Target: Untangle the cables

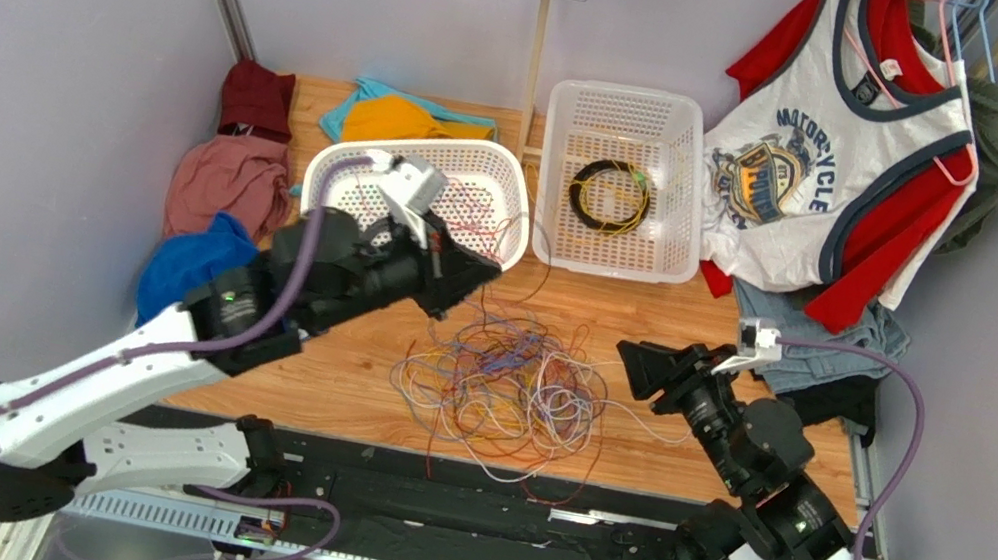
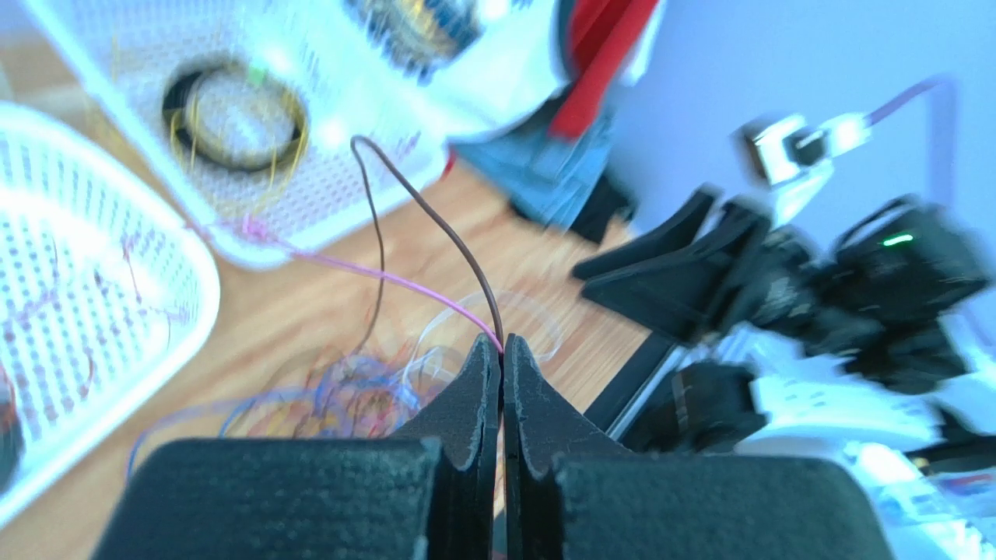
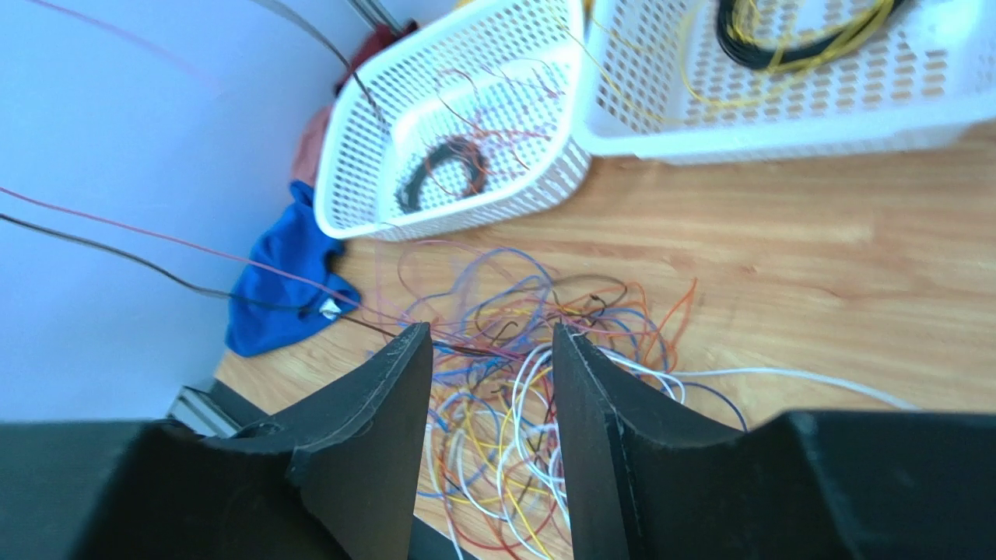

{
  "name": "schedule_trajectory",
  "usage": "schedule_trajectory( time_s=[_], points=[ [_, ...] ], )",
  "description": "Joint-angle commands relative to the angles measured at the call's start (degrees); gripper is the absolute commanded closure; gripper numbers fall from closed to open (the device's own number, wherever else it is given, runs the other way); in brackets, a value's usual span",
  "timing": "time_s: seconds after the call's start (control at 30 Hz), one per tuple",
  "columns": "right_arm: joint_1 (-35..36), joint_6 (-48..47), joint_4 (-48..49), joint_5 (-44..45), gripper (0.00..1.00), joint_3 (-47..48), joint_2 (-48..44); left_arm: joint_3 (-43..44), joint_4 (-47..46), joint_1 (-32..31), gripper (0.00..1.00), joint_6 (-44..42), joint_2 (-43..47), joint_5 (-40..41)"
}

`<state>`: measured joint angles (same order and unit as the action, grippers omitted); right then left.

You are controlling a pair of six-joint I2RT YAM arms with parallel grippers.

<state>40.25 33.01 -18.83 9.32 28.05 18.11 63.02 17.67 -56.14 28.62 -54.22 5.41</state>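
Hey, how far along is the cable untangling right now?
Early on. Some loose wires lie in the left basket and a coil in the right basket. The left tool is shut on a brown strand. Left to do: the big tangle on the table, with the right tool open beside it.

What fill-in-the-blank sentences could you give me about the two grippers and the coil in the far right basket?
1. The left gripper is ____ on two thin cables.
2. The right gripper is ____, pointing toward the tangle.
3. The coil in the far right basket is mostly ____.
Missing words: shut, open, black.
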Motion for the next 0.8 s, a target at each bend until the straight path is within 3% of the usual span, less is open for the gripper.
schedule_trajectory(
  time_s=[0.0,0.13,0.53,0.77],
  points=[
    [0.0,-1.9,7.2,-5.0,0.54,2.0,-2.5,8.0,8.3,-0.2,1.0,-5.1,1.5,-6.1],
    [0.0,-0.8,12.5,-16.3,0.54,3.6,-1.1,12.2,8.9,-0.2,1.0,-5.4,1.4,-9.8],
    [1.0,-0.5,24.1,-31.5,0.54,8.9,10.7,13.8,8.1,-0.2,1.0,-4.4,-0.5,-15.9],
    [7.8,-5.7,23.7,-28.6,0.55,8.9,19.1,14.8,7.9,-0.2,1.0,-4.0,-1.8,-17.0]
  ],
)
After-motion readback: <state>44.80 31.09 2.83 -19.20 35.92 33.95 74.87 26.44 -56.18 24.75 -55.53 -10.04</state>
